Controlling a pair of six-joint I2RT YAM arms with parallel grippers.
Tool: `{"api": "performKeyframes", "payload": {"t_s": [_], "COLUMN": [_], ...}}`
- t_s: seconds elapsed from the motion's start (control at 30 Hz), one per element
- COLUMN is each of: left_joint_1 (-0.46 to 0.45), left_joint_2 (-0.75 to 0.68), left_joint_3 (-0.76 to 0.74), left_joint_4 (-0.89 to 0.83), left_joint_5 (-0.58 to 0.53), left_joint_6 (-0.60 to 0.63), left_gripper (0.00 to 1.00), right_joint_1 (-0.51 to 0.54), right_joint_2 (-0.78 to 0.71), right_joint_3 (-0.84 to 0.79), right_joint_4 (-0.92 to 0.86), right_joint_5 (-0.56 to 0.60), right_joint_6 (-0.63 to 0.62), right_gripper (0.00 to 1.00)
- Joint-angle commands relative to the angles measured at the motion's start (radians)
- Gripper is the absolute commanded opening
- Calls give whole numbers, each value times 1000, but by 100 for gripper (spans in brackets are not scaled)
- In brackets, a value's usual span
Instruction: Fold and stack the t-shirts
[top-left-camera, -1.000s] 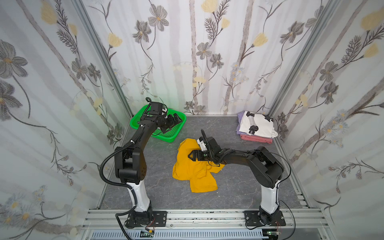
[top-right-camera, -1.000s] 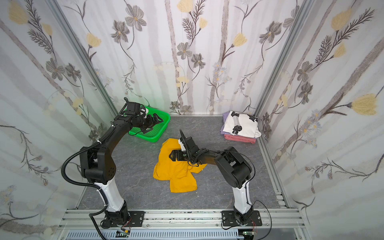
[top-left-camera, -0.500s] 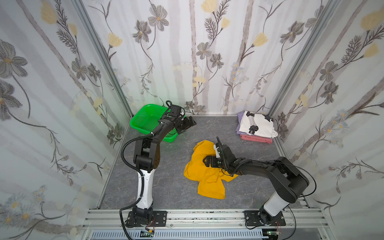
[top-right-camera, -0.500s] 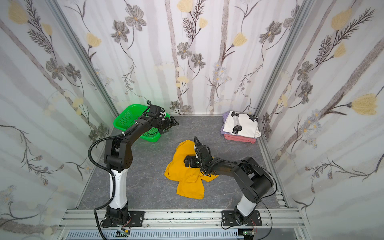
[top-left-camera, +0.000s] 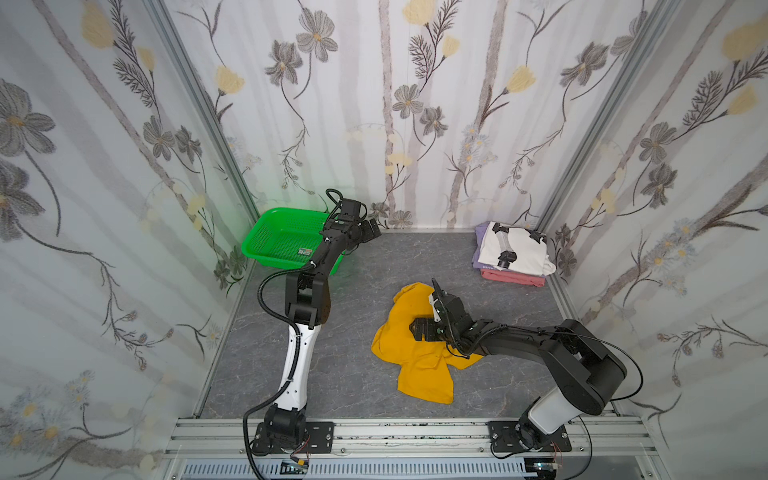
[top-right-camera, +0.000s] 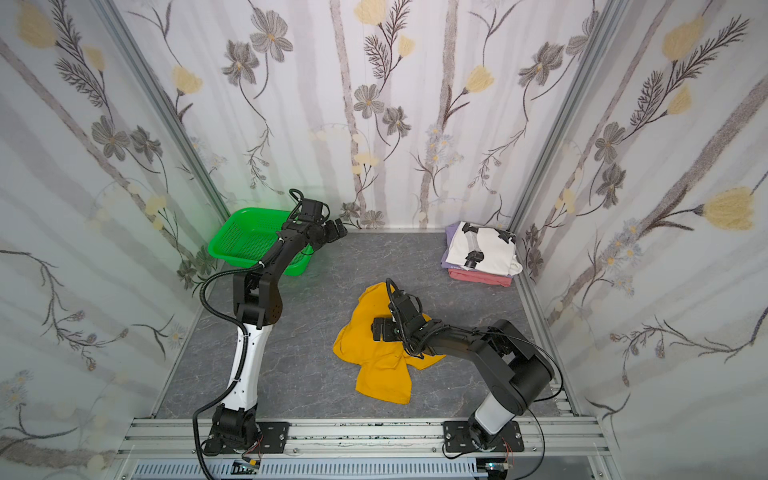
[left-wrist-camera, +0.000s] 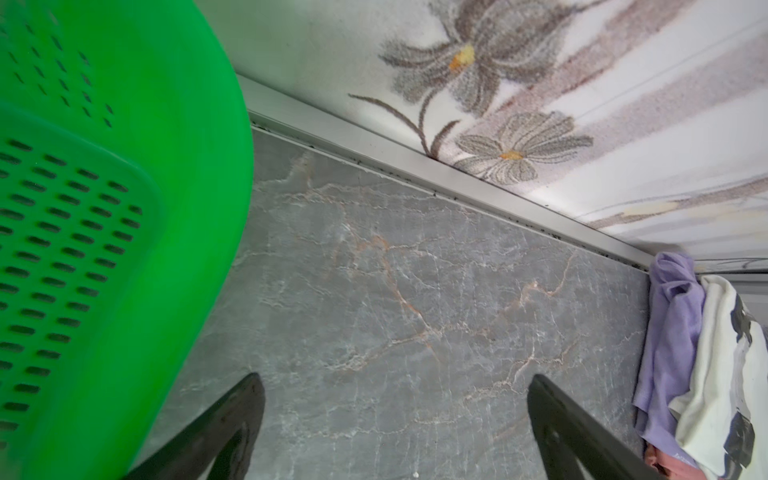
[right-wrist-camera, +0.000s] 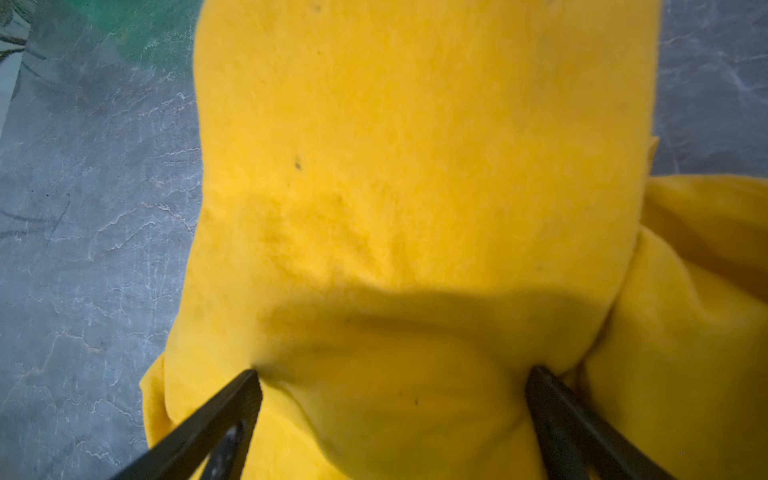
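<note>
Two pincers caught gaping wide: left gripper (left-wrist-camera: 395, 382) up at the back just beside the green basket (top-left-camera: 282, 241), over bare grey tabletop (top-left-camera: 374, 266), nothing between its fingers; right gripper (right-wrist-camera: 395, 374) down on the mustard-yellow tee (top-left-camera: 419, 365), both tips pressed into the cloth, a bulge of it between them. Found that tee crumpled mid-table, unfolded; spotted the other three stacked in the far right corner, white printed tee (top-left-camera: 519, 249) on top, lavender tee (top-left-camera: 481, 237) beneath, salmon-pink tee (top-left-camera: 511, 277) at the bottom.
</note>
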Motion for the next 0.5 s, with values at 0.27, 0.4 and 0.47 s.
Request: {"api": "performKeyframes", "payload": {"t_s": [0.27,0.4,0.47], "left_joint_1": [79,77,77], "left_joint_2": [-94,-248,-342], "left_joint_3": [18,-87,-179], "left_joint_4": [36,92,101], "left_joint_5": [136,229,223], "left_joint_6": [104,73,44], "left_gripper": [100,100,100], "right_joint_1": [65,69,83], "right_joint_2": [-88,-167,-201], "right_joint_3": [75,106,131], "right_joint_4": [-93,-161,-221], "right_joint_5": [-10,-7,2], "right_joint_6": [-76,-76,-75], "right_gripper": [100,100,100]}}
